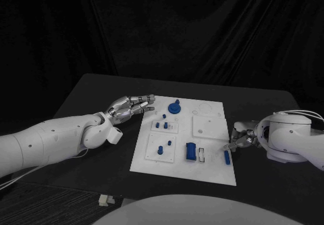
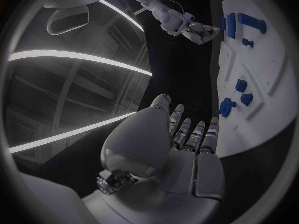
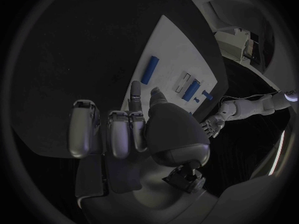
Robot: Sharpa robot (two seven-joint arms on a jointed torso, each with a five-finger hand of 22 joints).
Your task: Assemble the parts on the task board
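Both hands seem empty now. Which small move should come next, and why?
Probably the right hand should reach for the long blue bar at the task board's near right edge: it lies loose beside that hand's fingers, which hold nothing. The left hand hovers further away.

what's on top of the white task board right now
Small blue parts lie on the task board: a round knobbed piece, a block, a bar, several pegs. Neither hand covers it.
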